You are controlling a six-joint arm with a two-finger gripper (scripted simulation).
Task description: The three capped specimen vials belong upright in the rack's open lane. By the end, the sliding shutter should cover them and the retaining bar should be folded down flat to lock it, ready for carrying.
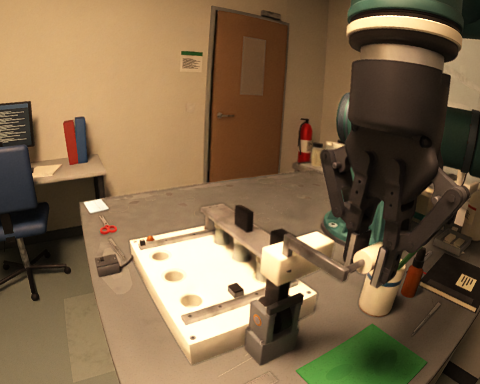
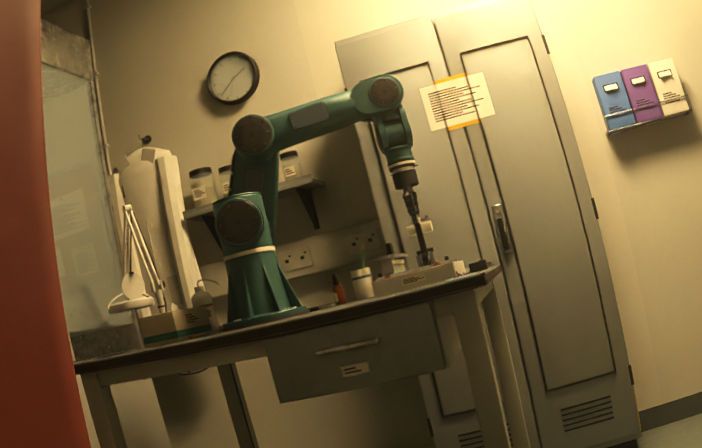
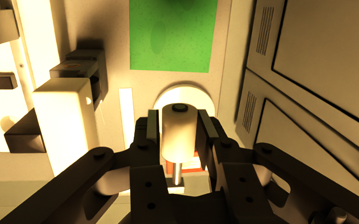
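Note:
The three vials (image 1: 239, 250) stand in the rack's far lane, mostly hidden under the grey sliding shutter (image 1: 234, 226) with its black knob (image 1: 243, 217). The white rack (image 1: 209, 280) lies on the table, with three empty holes in its near lane. At the rack's right edge the retaining bar (image 1: 316, 257) sticks out level from a white block (image 1: 279, 260) on a grey hinge post (image 1: 274, 325). The bar ends in a white cylindrical handle (image 3: 178, 130). I hold that handle in my gripper (image 3: 178, 125), closed around it from above.
A white cup (image 1: 380, 295) stands right below the handle. A green mat (image 1: 361, 360) lies at the table's near right corner. An orange bottle (image 1: 413, 277) and a black notebook (image 1: 456, 282) lie to the right. Scissors (image 1: 107, 226) and a small grey box (image 1: 107, 264) lie left of the rack.

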